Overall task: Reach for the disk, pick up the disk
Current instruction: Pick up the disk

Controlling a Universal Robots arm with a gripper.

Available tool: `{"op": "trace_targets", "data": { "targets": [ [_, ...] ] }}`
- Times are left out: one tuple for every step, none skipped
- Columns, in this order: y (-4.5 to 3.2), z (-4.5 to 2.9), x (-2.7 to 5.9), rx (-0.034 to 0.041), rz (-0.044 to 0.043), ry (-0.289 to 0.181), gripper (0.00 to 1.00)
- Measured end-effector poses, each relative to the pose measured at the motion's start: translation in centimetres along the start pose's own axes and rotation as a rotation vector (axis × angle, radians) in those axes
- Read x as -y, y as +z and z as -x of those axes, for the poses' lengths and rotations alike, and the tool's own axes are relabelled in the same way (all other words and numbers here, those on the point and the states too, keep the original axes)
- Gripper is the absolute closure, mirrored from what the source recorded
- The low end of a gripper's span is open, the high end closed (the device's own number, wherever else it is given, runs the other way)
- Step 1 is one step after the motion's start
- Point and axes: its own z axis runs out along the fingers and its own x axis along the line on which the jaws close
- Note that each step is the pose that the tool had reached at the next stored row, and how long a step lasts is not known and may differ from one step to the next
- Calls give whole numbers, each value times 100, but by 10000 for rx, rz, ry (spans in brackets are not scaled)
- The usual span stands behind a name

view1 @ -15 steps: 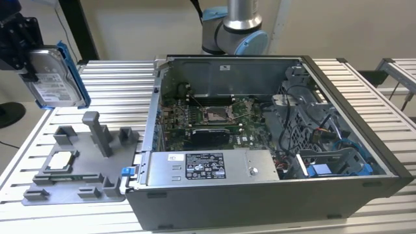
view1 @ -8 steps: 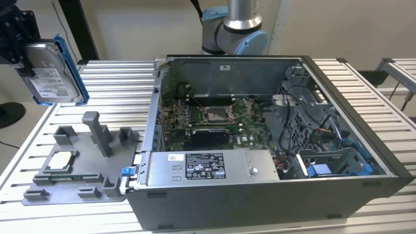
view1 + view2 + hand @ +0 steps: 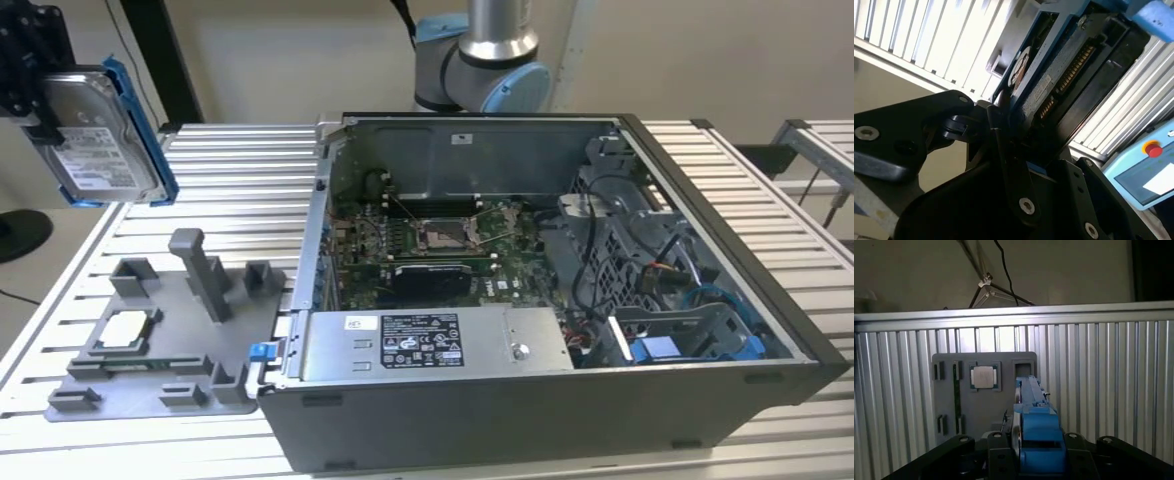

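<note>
Disk clamped in the gripper, held clear of the counter near its edge at the exterior view's left.

Gripper (image 3: 1036, 442) is clenched on the disk (image 3: 1036, 422), pinching it across its broad flat faces. The disk stands on edge with its label showing in the exterior view, and there is open air all round it. Below it in the first wrist view is the grey fixture (image 3: 984, 395), with a silver square part (image 3: 983, 376) seated in one pocket. Bare slats of the counter (image 3: 227, 170) run on either side out to the far edge. The open computer case (image 3: 534, 300) is just beside the fixture and well apart from the disk. The exterior view's corner cuts off the gripper body. Finger contact is in shadow in the second wrist view.
</note>
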Motion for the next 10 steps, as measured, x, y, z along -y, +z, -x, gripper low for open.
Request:
{"op": "trace_targets", "data": {
  "targets": [
    [-17, 0, 0, 0, 0, 0, 100],
    [-36, 0, 0, -1, 1, 0, 100],
    [-54, 0, 1, -1, 1, 0, 100],
    [-71, 0, 1, -1, 1, 0, 100],
    [-89, 0, 1, 0, 0, 0, 100],
    [-106, 0, 1, 0, 0, 0, 100],
    [-122, 1, 1, 0, 0, 0, 100],
    [-137, 1, 1, 0, 0, 0, 100],
    [-158, 1, 2, 0, 0, 0, 100],
    [-175, 1, 2, -1, 0, 0, 100]
  ]
}}
